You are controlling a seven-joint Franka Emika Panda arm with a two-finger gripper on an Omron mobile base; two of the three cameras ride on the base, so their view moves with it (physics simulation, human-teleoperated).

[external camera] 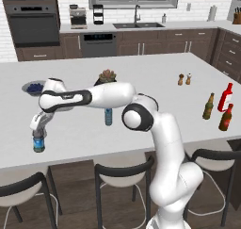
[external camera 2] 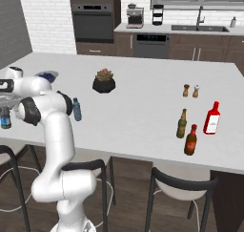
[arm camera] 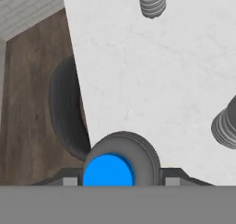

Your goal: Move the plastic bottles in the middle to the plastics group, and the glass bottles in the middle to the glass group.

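My gripper [external camera: 38,134] reaches far left over the counter's front edge and is shut on a see-through plastic bottle [external camera: 38,143] with a blue cap [arm camera: 108,171] and blue label. The bottle hangs upright at or just above the counter top. In the hand view the cap sits between my fingertips [arm camera: 171,181]. A pale blue plastic bottle [external camera: 108,116] stands mid-counter, behind my forearm. At the right end the glass group holds a tall red bottle [external camera: 226,97] and a gold-necked dark bottle [external camera: 208,106]. The small brown glass bottle [external camera: 226,118] with a red neck stands beside them.
Two grey ribbed shapes [arm camera: 152,2] [arm camera: 226,126] show in the hand view. A bowl [external camera: 34,87], a potted plant [external camera: 108,77] and two shakers [external camera: 184,79] sit further back. Stools [external camera: 123,172] line the front edge.
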